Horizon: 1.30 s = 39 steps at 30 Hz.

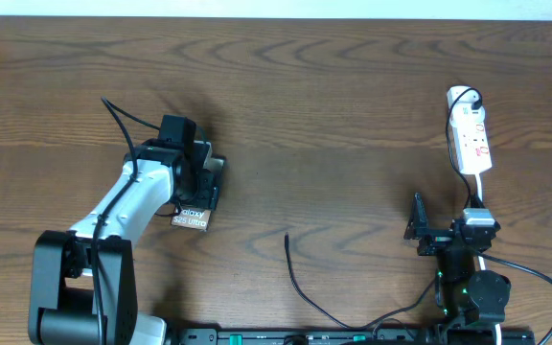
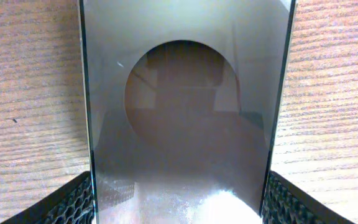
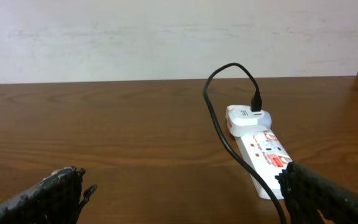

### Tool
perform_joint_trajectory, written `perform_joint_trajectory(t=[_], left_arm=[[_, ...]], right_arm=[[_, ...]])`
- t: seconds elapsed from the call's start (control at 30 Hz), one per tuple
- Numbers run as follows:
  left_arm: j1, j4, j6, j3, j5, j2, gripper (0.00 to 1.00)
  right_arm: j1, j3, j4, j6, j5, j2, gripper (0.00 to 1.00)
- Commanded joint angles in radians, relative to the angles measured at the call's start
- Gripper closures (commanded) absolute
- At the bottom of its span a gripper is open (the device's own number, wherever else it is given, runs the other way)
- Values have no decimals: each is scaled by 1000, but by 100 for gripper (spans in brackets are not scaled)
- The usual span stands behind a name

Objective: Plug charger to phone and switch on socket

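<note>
Dark wooden tabletop (image 1: 333, 115). Left tool (image 2: 179, 202) clamps the flat dark rectangular phone (image 1: 192, 218) across its width. Right tool (image 3: 182, 180) stands wide and empty, near the narrow white plastic socket strip (image 1: 471, 139). Thin black charger cable (image 1: 300, 283) lies loose between the arms.

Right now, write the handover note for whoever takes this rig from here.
Left hand: shut across the phone's sides.
Right hand: open, empty, facing the socket, not touching it.
Charger: free tip lies loose on the table between the arms, not in the phone.
Done: phone secured.
Left: pick up the tip, plug it into the phone, switch the socket on.
</note>
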<state>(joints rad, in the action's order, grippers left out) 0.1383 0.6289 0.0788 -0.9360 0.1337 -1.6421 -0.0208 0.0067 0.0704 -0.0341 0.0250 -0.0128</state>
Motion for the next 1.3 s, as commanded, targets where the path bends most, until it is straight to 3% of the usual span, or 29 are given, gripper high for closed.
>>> perform_joint_trajectory(t=[0.0, 0.13, 0.27, 0.57, 1.27], left_arm=[[-2, 1, -4, -23, 63, -3, 93], [-2, -7, -5, -34, 172, -3, 93], [-2, -7, -5, -40, 171, -3, 93], [-2, 33, -4, -32, 3, -4, 93], [-2, -33, -5, 85, -1, -4, 93]], right_arm=[[7, -1, 5, -6, -8, 0, 1], [7, -1, 5, -6, -8, 0, 1], [7, -1, 5, -6, -8, 0, 1], [7, -1, 5, -6, -8, 0, 1], [7, -1, 5, -6, -8, 0, 1]])
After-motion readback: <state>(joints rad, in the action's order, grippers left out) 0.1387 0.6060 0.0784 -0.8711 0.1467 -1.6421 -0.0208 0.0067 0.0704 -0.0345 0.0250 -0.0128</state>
